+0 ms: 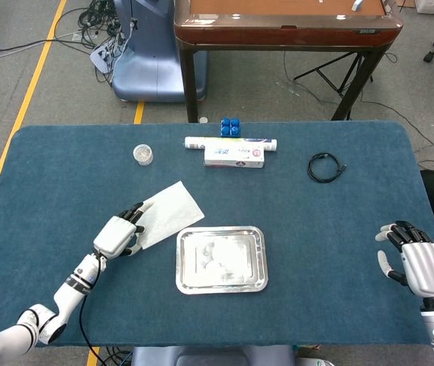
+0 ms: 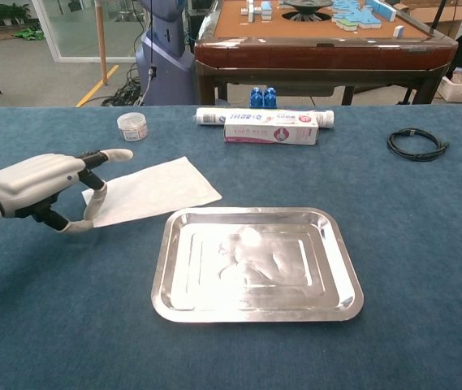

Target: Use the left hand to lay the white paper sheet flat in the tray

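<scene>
At the left of the table (image 2: 425, 268), the left hand (image 2: 40, 185) sits at the near-left edge of the paper sheet (image 2: 153, 188), one finger stretched over the sheet's corner and the others curled down beside it; whether the edge is actually pinched between thumb and finger cannot be told from either view. The sheet lies on the blue cloth just beside the tray (image 2: 255, 264), its right corner close to the tray's far-left rim but not inside it — in the head view it appears as a tilted white square up and left of the tray. As a judgement, the paper is very light, thin and limp: it will sag and fold when lifted by one edge, and it could slip out of smooth fingers or cling to the cloth. The corner or edge nearest the hand looks the sensible place to take it, with a pinch rather than a scoop, then a drag or low carry rightward so it drops flat rather than creased. The tray is shiny metal with a raised rim the sheet must clear. Far right, the right hand (image 1: 415, 263) hovers near the table's edge, fingers spread apart and holding nothing.
</scene>
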